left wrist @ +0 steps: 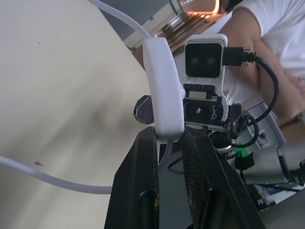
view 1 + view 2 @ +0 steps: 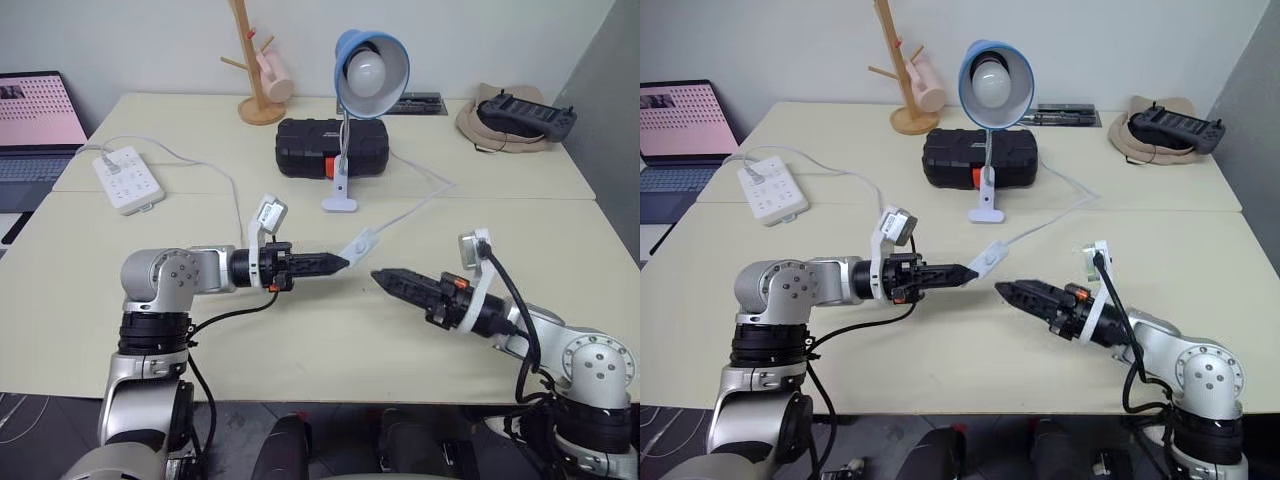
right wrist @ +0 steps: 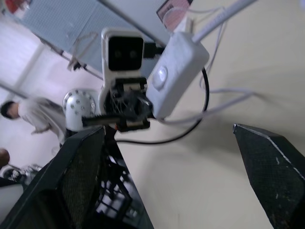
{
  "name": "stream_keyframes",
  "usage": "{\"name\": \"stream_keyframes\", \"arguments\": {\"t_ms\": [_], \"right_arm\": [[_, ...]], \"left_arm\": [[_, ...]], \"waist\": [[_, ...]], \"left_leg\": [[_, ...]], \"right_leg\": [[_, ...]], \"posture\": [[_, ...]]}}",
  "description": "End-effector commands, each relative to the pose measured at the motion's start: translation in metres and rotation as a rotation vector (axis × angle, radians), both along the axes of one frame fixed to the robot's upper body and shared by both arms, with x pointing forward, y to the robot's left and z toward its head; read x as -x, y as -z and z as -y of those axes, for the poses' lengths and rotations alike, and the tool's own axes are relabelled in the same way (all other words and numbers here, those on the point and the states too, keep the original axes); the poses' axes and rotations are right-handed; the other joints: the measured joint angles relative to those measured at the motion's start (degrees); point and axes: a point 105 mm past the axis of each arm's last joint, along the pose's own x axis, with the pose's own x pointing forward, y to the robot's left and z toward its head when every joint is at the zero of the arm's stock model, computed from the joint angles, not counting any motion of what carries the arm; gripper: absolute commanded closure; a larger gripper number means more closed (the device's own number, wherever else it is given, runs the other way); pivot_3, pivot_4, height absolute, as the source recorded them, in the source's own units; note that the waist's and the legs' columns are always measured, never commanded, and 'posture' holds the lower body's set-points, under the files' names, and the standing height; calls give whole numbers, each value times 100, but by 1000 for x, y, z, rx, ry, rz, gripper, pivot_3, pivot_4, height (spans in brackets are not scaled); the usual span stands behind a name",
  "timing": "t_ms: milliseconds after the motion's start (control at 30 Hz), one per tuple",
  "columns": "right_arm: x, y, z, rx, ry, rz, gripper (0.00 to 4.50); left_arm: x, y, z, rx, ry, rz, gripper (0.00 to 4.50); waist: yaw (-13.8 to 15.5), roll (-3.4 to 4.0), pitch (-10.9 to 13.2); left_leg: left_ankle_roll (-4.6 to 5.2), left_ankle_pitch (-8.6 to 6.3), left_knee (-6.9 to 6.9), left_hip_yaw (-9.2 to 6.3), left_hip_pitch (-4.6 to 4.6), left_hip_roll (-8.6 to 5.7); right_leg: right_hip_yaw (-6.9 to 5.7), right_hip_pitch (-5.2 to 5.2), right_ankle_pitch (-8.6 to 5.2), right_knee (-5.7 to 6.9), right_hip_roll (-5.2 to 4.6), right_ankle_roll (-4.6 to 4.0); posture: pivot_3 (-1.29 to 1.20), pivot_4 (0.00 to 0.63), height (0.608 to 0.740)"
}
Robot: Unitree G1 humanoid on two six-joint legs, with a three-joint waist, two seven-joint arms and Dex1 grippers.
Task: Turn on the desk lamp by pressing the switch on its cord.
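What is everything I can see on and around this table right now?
Lamp: one, blue shade with white bulb, middle back of the table.
Cord: one, thin and white, running from the lamp toward the front.
Switch: one, white, on the cord, held off the table by the left tool.
Power strip: one, white, left side.
Case: one, black with an orange latch, behind the lamp's base.
Mug stand: one, wooden, back, with a pink cup.
Laptop: one, lit screen, far left.
Controller: one, black, on a tan hat, back right.
Table: pale cream.
Left tool: black, shut on the cord at the switch.
Right tool: black, open, facing the switch.
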Motion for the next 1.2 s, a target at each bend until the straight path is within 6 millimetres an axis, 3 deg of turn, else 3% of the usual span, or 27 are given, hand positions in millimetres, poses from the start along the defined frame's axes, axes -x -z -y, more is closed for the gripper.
{"name": "stream_keyframes", "arguments": {"t_ms": [33, 467, 567, 1067, 1200], "right_arm": [[-5, -19, -8, -91, 1, 5, 0], [-12, -29, -17, -136, -11, -12, 0], [-12, -29, -17, -135, -16, -10, 472], [-6, -30, -19, -125, -53, 6, 3878], [-6, -30, -20, -123, -56, 9, 3978]], "left_arm": [[8, -15, 4, 47, 29, 38, 4125], [12, -17, 5, 71, 19, 33, 4125], [12, -18, 4, 74, 14, 35, 4125], [6, -21, 6, 80, 3, 41, 4125], [5, -21, 7, 82, 2, 43, 4125]], "waist": [[-2, 0, 0], [-2, 0, 0], [-1, 0, 0], [4, 0, 0], [5, 0, 0]], "left_leg": [[0, 0, -1, 0, 0, 0], [0, 0, -1, 4, -2, -2], [0, 0, -2, 6, -2, -3], [1, 0, -4, 7, -3, -4], [1, 0, -4, 7, -3, -4]], "right_leg": [[0, 0, 0, 0, 0, 0], [2, -2, 0, -2, 1, 0], [3, -2, 0, -4, 1, 0], [4, -2, 0, -7, 4, 0], [3, -2, 0, -8, 3, 0]], "posture": [[0, 150, 740], [0, 150, 740], [0, 150, 740], [0, 150, 740], [0, 150, 740]]}}
